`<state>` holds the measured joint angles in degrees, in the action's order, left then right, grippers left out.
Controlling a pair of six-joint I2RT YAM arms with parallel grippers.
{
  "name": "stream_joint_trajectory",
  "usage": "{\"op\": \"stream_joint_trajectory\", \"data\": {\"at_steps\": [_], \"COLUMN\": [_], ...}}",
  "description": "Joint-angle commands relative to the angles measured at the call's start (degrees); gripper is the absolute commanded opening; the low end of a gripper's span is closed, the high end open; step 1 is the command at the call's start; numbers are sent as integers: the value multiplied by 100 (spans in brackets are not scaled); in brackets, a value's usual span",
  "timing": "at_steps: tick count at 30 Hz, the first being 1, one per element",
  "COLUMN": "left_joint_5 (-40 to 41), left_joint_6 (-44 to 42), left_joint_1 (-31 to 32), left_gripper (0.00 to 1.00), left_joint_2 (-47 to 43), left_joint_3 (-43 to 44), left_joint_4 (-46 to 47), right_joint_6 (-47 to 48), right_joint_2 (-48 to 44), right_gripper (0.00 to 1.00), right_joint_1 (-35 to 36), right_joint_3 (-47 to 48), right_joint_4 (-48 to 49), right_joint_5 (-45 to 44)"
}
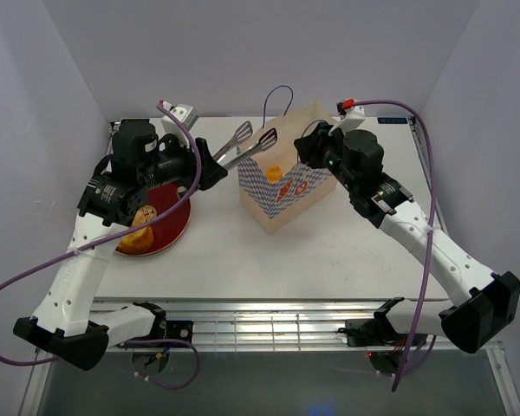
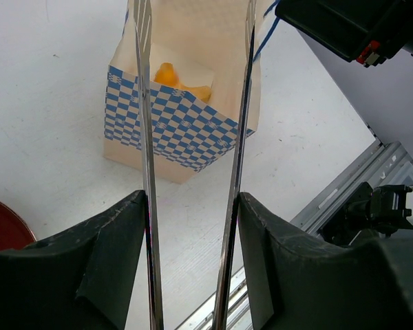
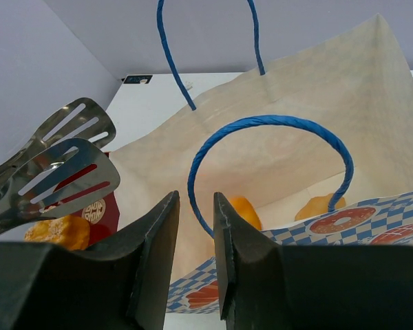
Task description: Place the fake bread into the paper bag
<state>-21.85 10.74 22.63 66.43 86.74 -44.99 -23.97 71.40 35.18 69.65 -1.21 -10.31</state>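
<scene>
No wording is readable: the red-orange prints (image 3: 341,221) on the paper bag (image 3: 296,137) beside the right gripper (image 3: 196,206) are pictures of baked goods, and the emblem (image 3: 94,210) on the plate (image 3: 113,220) left of it is blurred.

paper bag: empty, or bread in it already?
Not empty. At least two orange fake bread pieces lie inside the paper bag, visible through its open top.

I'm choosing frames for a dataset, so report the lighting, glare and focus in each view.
Top external: even, diffuse light, faint shadows, glare on the metal rails at the near edge. Left wrist: the paper bag is sharp, the dark fingers in front soft. Right wrist: the tongs throw bright reflections; the near fingers are dark, with little detail.
</scene>
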Motion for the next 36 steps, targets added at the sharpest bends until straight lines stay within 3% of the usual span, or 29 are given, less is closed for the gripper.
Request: {"op": "stream_joint_trajectory", "data": {"at_steps": [1,10,18,21,25,26,30,33,36], "left_joint_5": [-109,276,2058,2815,4019,4343,4891,5199,5366], "left_joint_6": [-134,76,858,1131,1597,1719,2106,2432,2747], "left_joint_1": [13,13,13,13,13,13,13,13,13], "left_gripper": [65,61,57,56,57,57,57,56,56], "left_joint_2": [-104,-350,-552,-667,-711,-720,-790,-869,-974], "left_joint_3": [194,299,686,660,529,450,45,-245,-421], "left_joint_4": [70,149,-115,-334,-1036,-1116,-1687,-2162,-2645], "right_joint_6": [15,-3,111,260,498,542,717,779,823], "right_joint_2": [6,6,32,94,234,287,340,366,340], "right_gripper": [33,33,37,45,65,74,96,90,90], "right_joint_1": [15,15,15,15,15,15,15,15,15], "right_joint_3": [233,234,435,654,1015,1077,1262,1367,1411], "right_joint_4": [130,-35,-361,-572,-1125,-1214,-1539,-1803,-1988], "right_joint_5": [11,55,125,152,266,301,398,494,591]}}
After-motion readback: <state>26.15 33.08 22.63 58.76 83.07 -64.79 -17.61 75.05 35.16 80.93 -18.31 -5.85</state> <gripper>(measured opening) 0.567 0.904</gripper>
